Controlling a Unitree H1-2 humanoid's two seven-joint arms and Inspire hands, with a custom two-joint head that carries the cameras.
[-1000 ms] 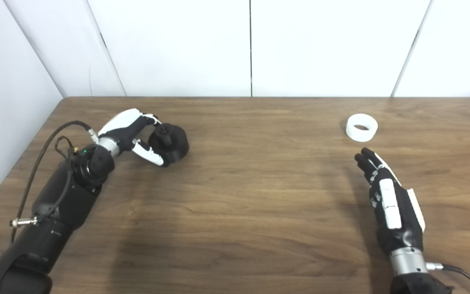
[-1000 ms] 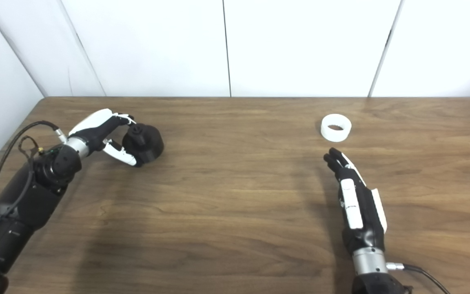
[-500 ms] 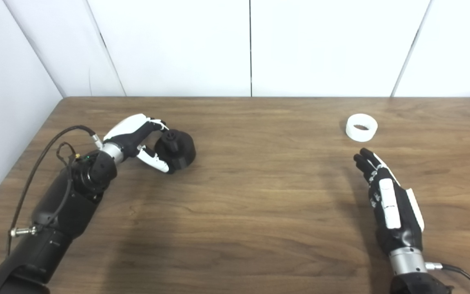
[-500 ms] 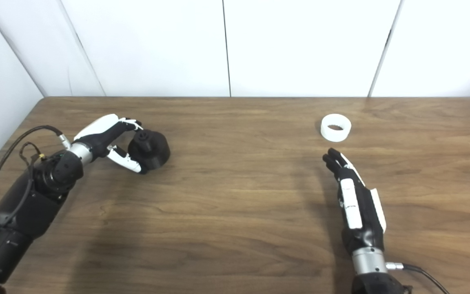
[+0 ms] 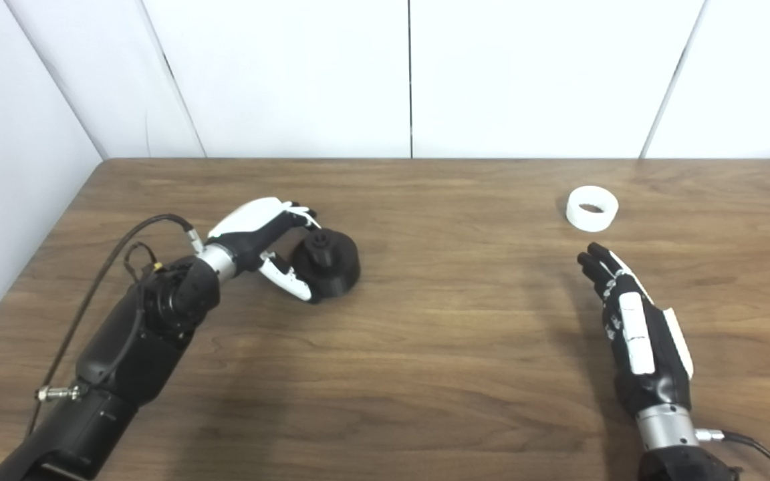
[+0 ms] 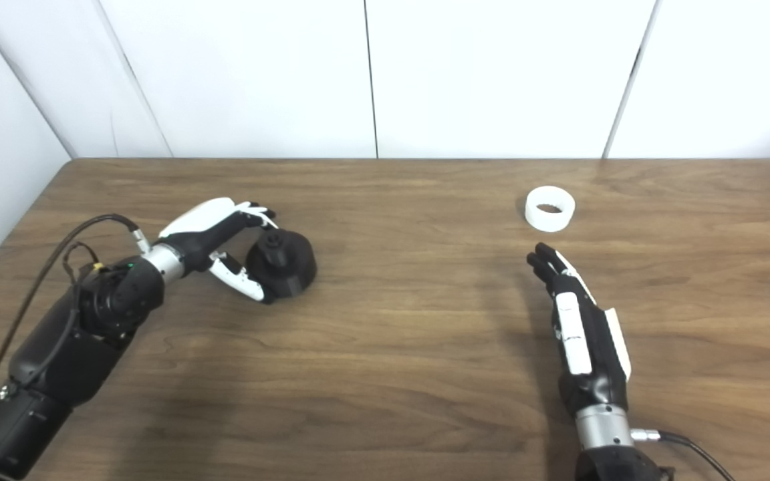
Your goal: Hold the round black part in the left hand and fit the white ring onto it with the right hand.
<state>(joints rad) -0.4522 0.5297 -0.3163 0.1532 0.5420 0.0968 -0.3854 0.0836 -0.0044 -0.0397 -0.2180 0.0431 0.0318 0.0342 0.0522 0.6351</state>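
Nearest the camera, the right hand [image 5: 635,327] is held well above the brown wood-grain surface [image 5: 425,347], fingers straight and slightly apart, holding nothing — it points toward the ring, probably waiting for its turn to pick it up. Further in on the left side, the left hand [image 5: 265,237] is closed around the round black plastic part [image 5: 328,260], fingers over the top and thumb along the near side, seemingly so the part's top stays reachable for fitting. The part is a squat drum with a small knob on top. Farthest back, the short white plastic ring [image 5: 592,208] sits flat on the surface, opening upward, just beyond the right fingertips — untouched.
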